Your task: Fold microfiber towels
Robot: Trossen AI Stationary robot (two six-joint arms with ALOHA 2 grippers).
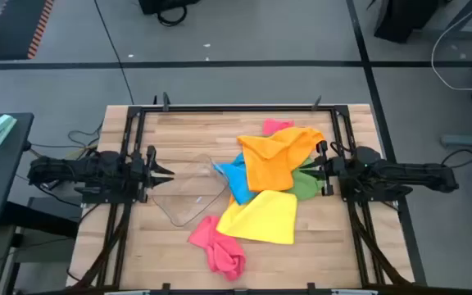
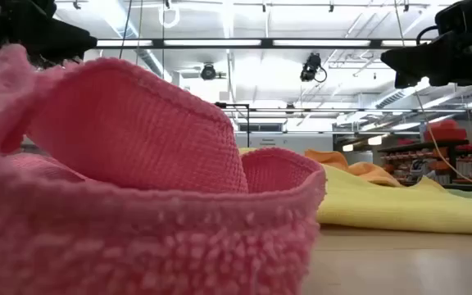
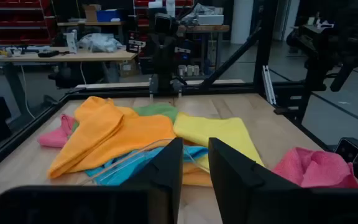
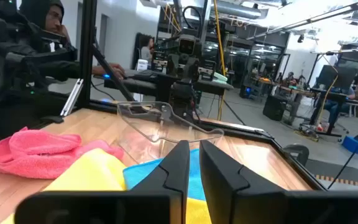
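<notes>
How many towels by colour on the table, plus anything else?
Pink microfiber towels: 2, one crumpled at the near edge, one behind the pile
Orange microfiber towel: 1
Yellow microfiber towel: 1
Blue microfiber towel: 1
Green microfiber towel: 1
Clear plastic tray: 1
Total: 6 towels, 7 things

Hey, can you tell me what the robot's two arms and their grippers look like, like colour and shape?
Both arms are dark, nearly black, built of jointed segments. The left gripper and right gripper each end in two slim dark fingers. Seen from the wrist cameras, the fingers are flat, matte black blades that taper toward the tip. Black cables trail beside the left arm's base. White markings are visible.
</notes>
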